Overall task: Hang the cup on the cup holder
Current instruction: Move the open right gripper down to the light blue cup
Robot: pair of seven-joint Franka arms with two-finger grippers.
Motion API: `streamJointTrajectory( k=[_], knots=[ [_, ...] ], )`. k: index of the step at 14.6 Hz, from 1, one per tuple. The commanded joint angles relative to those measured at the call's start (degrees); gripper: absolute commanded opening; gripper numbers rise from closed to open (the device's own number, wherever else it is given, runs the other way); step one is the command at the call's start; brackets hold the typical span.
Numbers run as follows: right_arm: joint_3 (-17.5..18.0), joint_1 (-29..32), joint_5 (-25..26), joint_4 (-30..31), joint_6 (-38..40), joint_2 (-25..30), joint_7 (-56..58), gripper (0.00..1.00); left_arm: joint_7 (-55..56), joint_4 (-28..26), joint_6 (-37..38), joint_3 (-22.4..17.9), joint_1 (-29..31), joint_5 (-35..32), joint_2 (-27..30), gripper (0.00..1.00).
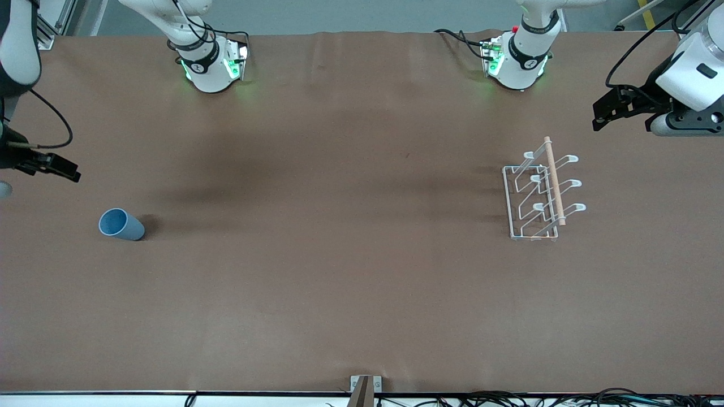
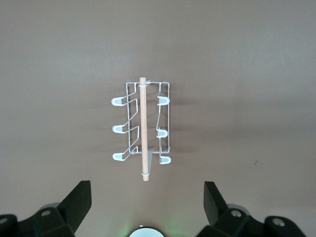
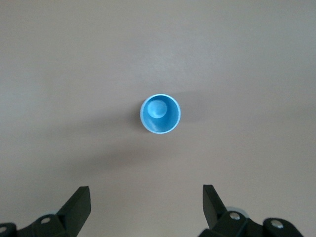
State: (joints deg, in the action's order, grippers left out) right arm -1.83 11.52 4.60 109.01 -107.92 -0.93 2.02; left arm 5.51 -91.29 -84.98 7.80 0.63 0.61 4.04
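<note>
Cup (image 1: 121, 224): matt light-blue plastic, smooth. Cup holder (image 1: 537, 198): white-coated wire, slight sheen; top rod bare pale wood. Table (image 1: 339, 254): matt brown cover, faintly creased.

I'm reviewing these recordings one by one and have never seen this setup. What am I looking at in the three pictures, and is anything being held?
Two robot arms stand at a brown table. The wide picture comes from a high camera facing them. The other two come from cameras on the arms' wrists, looking down past the dark fingers.

On the table, a light-blue cup stands upright, mouth up, toward the right arm's end. A white wire cup holder with a wooden rod stands toward the left arm's end, all its pegs bare.

The right hand hangs open above the cup; the left hand hangs open above the cup holder. Neither holds anything, so the hanging has not started.
</note>
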Motion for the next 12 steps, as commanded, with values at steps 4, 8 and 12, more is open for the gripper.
streamJointTrajectory(
  k=[4,8,12],
  knots=[
    [0.86,5.44,-1.0,0.59,-9.92,-10.39,3.51,0.98,-0.41,1.64,0.79,0.02,-0.28,-0.26,-0.79,1.0],
    [0.86,6.59,-3.79,0.59,-13.18,-15.14,5.35,0.96,-0.76,1.64,0.79,0.02,-0.19,-0.17,-0.88,1.0],
    [0.86,7.64,-5.3,0.68,-16.35,-18.75,8.61,0.95,-0.76,1.64,0.79,0.02,-0.28,-0.17,-0.88,1.0]
  ],
)
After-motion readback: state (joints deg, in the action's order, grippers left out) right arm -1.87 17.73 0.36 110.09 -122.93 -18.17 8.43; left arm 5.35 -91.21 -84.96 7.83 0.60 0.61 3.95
